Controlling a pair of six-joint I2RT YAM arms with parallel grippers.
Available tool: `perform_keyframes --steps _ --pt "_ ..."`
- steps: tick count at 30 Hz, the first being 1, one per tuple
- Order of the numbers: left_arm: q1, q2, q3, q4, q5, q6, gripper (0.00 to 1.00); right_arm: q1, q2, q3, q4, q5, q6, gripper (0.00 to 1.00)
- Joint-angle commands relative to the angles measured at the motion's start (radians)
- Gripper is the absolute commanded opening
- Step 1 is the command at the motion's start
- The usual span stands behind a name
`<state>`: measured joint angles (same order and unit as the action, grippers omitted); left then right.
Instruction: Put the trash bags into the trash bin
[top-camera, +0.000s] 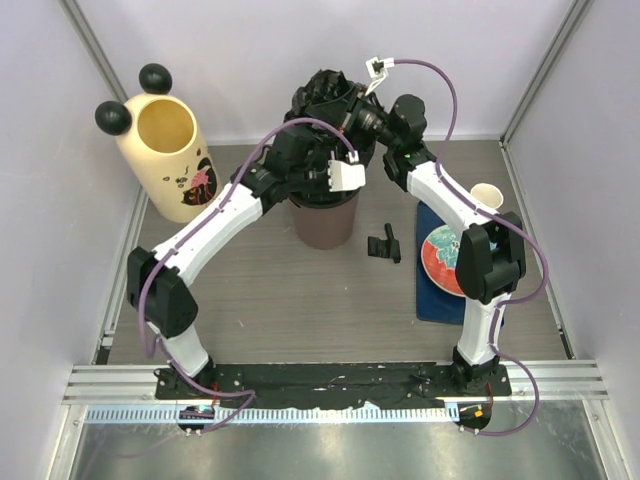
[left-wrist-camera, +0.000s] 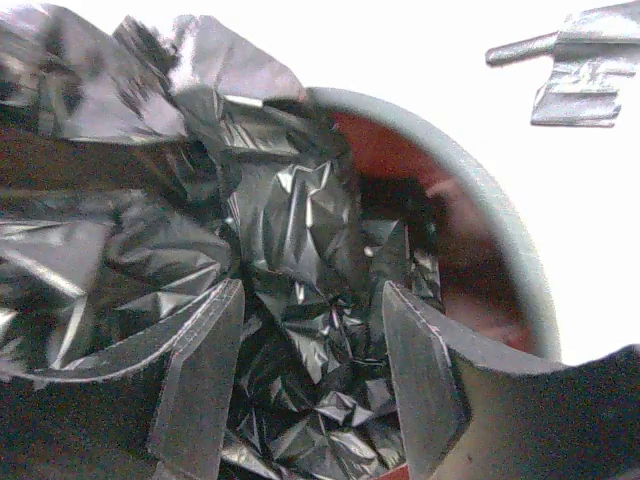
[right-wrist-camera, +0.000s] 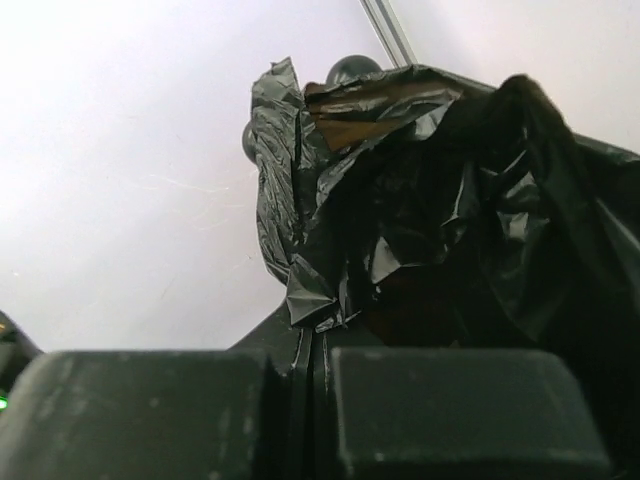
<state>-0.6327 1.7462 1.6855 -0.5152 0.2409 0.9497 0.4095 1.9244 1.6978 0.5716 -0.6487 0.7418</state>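
The cream trash bin (top-camera: 165, 150) with two black ball ears stands at the back left, its mouth showing. Its brown inner bucket (top-camera: 325, 228) stands apart at the table's middle, with a crinkly black trash bag (top-camera: 322, 95) bunched over its top. My left gripper (left-wrist-camera: 312, 300) hangs open over the bucket's mouth, and the black trash bag (left-wrist-camera: 290, 220) fills the bucket (left-wrist-camera: 500, 215) beneath and between its fingers. My right gripper (right-wrist-camera: 312, 335) is shut on a fold of the trash bag (right-wrist-camera: 420, 200), holding it up above the bucket. Both of the bin's ears (right-wrist-camera: 350, 68) peek from behind the bag.
A small paper cup (top-camera: 486, 196) stands at the right. Beside it a blue mat (top-camera: 432, 300) carries a red-and-teal plate (top-camera: 440, 255). A small black clip-like part (top-camera: 385, 243) lies between bucket and mat. Pale walls close in the back and sides.
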Motion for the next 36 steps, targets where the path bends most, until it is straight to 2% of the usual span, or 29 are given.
perform_keyframes --steps 1,6,10,11,15,18,21,26,32,34,35,36 --pt "-0.002 -0.192 -0.019 0.032 0.149 -0.058 0.65 -0.017 -0.036 0.043 0.054 -0.011 0.024 0.01" --pt "0.027 -0.324 -0.098 0.072 0.24 -0.126 0.67 -0.02 -0.048 0.065 0.057 -0.052 0.05 0.01" --pt "0.146 -0.359 -0.077 0.115 0.274 -0.386 0.66 -0.015 -0.093 0.019 0.057 -0.106 0.068 0.01" --pt "0.165 -0.361 -0.072 0.128 0.268 -0.501 0.67 -0.014 -0.105 0.001 0.056 -0.129 0.062 0.01" --pt "0.24 -0.314 0.009 0.132 0.255 -0.719 0.72 -0.005 -0.128 -0.065 0.028 -0.224 0.073 0.01" --pt "0.3 -0.252 0.095 0.112 0.311 -0.846 0.72 0.009 -0.142 -0.078 0.034 -0.296 0.08 0.01" --pt "0.344 -0.22 0.132 0.165 0.392 -0.945 0.73 0.022 -0.168 -0.093 0.027 -0.321 0.038 0.03" --pt "0.352 -0.188 0.145 0.279 0.585 -1.089 0.75 0.028 -0.199 -0.099 -0.085 -0.353 -0.05 0.03" --pt "0.352 -0.134 0.157 0.34 0.705 -1.224 0.74 0.029 -0.238 -0.107 -0.18 -0.37 -0.124 0.04" --pt "0.352 -0.125 0.146 0.38 0.745 -1.276 0.7 0.029 -0.249 -0.115 -0.193 -0.385 -0.122 0.06" --pt "0.352 -0.122 0.145 0.382 0.745 -1.287 0.52 0.029 -0.252 -0.115 -0.194 -0.393 -0.122 0.08" --pt "0.361 -0.119 0.148 0.38 0.756 -1.298 0.41 0.028 -0.258 -0.116 -0.206 -0.399 -0.124 0.13"
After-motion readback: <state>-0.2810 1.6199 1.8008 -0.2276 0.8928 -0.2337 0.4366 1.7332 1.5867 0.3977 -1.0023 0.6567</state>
